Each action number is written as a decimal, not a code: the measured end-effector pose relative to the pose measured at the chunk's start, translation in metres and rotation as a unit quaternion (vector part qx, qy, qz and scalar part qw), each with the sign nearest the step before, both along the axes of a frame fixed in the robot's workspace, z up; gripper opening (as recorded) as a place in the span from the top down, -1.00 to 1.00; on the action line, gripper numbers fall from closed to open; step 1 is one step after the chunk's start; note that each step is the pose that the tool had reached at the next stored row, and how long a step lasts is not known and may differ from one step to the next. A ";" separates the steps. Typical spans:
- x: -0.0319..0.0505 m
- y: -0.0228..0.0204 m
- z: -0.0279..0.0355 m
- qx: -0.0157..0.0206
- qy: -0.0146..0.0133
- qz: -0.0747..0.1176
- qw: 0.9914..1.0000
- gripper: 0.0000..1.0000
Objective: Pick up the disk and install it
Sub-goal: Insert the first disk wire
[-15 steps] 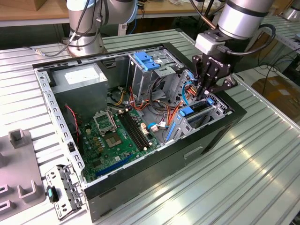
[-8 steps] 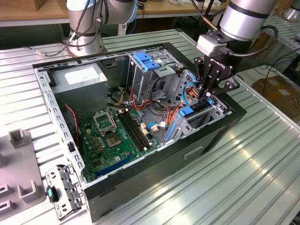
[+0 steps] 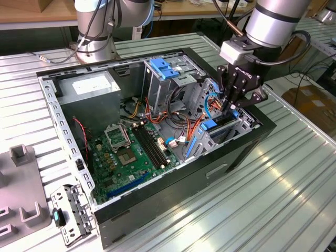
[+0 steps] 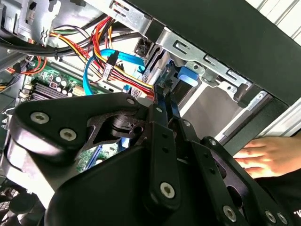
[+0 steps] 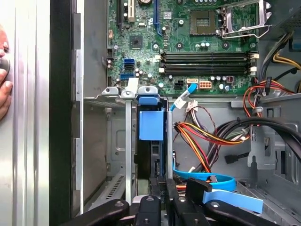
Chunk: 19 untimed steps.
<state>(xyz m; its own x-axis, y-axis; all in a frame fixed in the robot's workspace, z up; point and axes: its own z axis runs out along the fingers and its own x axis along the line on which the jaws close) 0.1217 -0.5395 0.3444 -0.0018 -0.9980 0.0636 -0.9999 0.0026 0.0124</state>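
Gripper lowered into drive bay of open computer case. Fingers clamped on upper edge of disk, held edge-on so blue rails can ride bay guides. Disk directly beneath fingertips, partway seated. Person's hand is beside case.

Hand cut off at edge

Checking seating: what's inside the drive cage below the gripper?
First wrist view: a blue plastic piece stands in the drive cage slot. Deeper, the slot is dark and the gripper covers its near end; the disk body can't be made out.
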 end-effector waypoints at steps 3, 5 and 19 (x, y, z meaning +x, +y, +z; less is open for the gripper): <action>-0.0003 -0.0006 -0.0003 0.000 0.000 0.000 1.000 0.66; -0.0003 -0.0006 0.0018 0.000 0.000 0.000 1.000 0.66; -0.0003 -0.0043 0.0015 0.001 0.000 0.000 1.000 0.66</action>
